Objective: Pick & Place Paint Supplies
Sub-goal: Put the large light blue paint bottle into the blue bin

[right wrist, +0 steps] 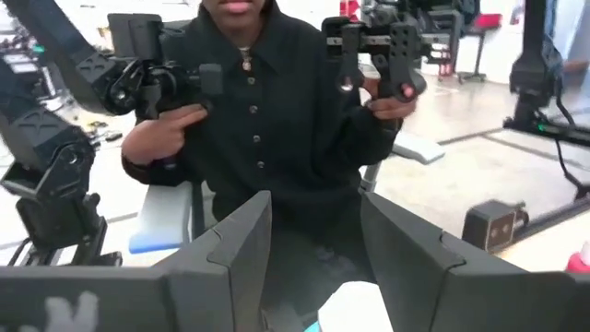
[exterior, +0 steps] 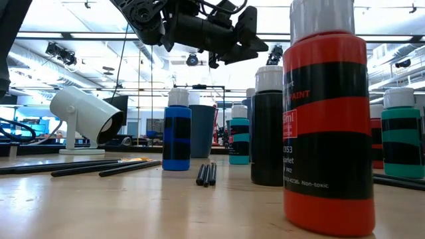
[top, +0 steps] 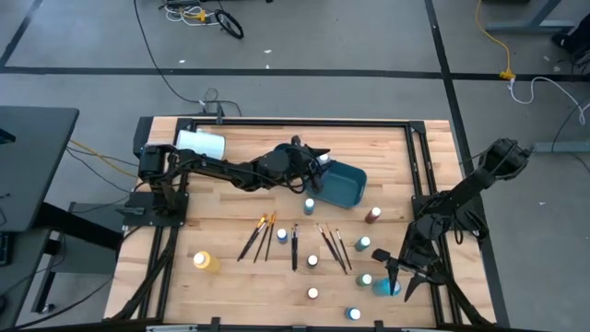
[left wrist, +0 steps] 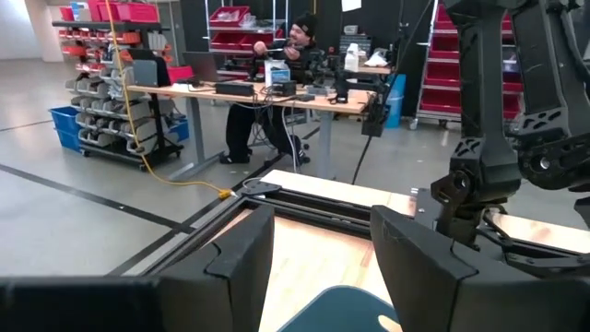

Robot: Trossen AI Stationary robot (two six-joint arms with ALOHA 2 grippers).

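Left gripper [top: 318, 159] hangs open and empty over the teal bin [top: 343, 183]; its wrist view shows a seated person [left wrist: 277, 83]

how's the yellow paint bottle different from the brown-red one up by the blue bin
The yellow white-capped paint bottle stands upright near the wooden table's left front corner, far from the bin. The brown-red white-capped paint bottle stands upright, just right of the blue plastic bin. The yellow one sits alone; the brown-red one has teal bottles nearby. Both are small capped bottles on the table, neither held by a pincer.
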